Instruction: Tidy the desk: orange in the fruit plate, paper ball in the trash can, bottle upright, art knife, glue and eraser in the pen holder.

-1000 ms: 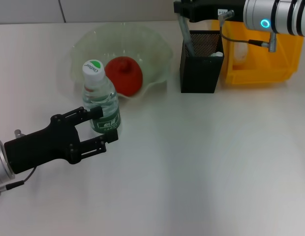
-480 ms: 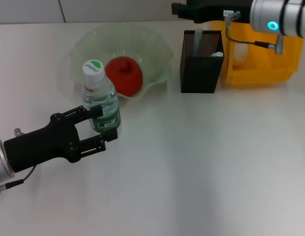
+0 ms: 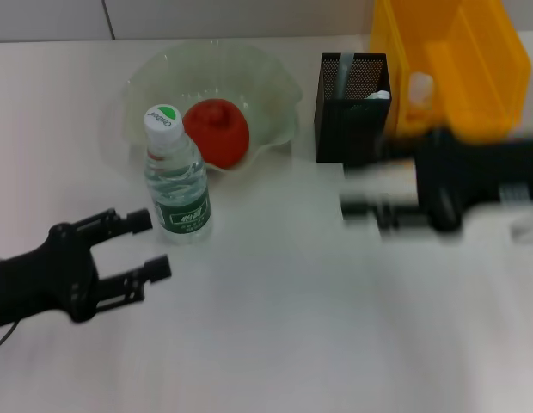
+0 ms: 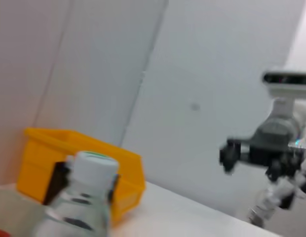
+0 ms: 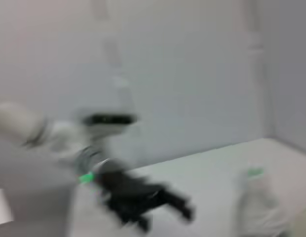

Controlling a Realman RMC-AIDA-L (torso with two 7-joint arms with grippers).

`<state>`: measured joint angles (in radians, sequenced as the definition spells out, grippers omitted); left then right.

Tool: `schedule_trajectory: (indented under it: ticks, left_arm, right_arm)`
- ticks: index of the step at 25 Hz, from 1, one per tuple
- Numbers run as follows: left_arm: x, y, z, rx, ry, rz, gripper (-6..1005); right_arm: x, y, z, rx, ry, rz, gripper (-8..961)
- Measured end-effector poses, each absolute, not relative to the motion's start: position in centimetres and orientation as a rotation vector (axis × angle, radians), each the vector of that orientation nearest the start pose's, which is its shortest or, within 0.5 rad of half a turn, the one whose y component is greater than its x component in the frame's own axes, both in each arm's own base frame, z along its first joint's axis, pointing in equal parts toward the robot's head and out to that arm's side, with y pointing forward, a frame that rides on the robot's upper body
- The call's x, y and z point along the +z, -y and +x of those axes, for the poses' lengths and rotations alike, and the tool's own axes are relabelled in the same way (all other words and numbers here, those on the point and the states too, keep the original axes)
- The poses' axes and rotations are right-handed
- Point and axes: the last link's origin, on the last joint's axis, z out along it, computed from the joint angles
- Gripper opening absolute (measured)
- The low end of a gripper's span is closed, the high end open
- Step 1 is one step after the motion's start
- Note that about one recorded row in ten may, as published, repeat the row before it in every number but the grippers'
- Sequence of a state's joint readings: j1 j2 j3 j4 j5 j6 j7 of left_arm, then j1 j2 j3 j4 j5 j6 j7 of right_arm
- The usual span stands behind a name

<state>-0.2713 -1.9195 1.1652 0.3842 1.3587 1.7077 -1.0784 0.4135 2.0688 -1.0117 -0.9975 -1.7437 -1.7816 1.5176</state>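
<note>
The bottle [image 3: 176, 176] stands upright in front of the fruit plate [image 3: 146, 77], and its cap [image 4: 94, 165] shows in the left wrist view. In the plate lies the orange [image 3: 217, 132]. My left gripper [image 3: 152, 244] is open, a short way in front of the bottle and apart from it. My right gripper [image 3: 365, 211] is a blur over the table, just in front of the pen holder [image 3: 352, 107]. A grey stick and a white tip rise from the holder; which is art knife or glue I cannot tell. The eraser is hidden. A white wad, perhaps the paper ball [image 3: 419, 87], lies in the trash can [image 3: 473, 52].
Fruit plate, pen holder and trash can line the back of the white desk. In the left wrist view the trash can [image 4: 39, 153] stands behind the bottle, with my right arm [image 4: 271, 148] farther off. The right wrist view shows my left arm [image 5: 138, 197], blurred.
My left gripper has drawn back toward the front left. My right arm has swung from above the pen holder to in front of it.
</note>
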Motion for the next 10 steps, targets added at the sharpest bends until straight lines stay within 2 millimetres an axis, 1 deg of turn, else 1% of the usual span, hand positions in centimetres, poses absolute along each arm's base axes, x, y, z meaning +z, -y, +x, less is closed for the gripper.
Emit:
schedule_trajectory:
  ticks: [1,2,3,5,6,10]
  left_arm:
    - [1.3,-23.9,-31.3,-1.052,0.624,-2.635,758]
    - [1.4,-23.6,-31.3,-1.048,0.616,-2.655,758]
    - [1.4,-23.6,-31.3,-1.048,0.616,-2.655,758]
    - [1.9,-23.2,-31.1,-1.059,0.595,-2.699,758]
    - [2.0,-23.1,-31.0,-1.070,0.591,-2.706,758]
    - [2.2,-23.0,-30.7,-1.092,0.582,-2.718,758]
  right_arm:
    - [2.3,-29.8,20.5,0.834,-0.308,-2.977,551]
    - [1.2,-28.6,21.9,0.863,-0.323,-3.010,551]
    - [1.2,-28.6,21.9,0.863,-0.323,-3.010,551]
    - [-0.4,-27.6,23.1,0.905,-0.359,-3.026,551]
    - [-0.4,-27.6,23.1,0.905,-0.359,-3.026,551]
    - [-2.2,-27.4,23.5,0.945,-0.390,-3.028,551]
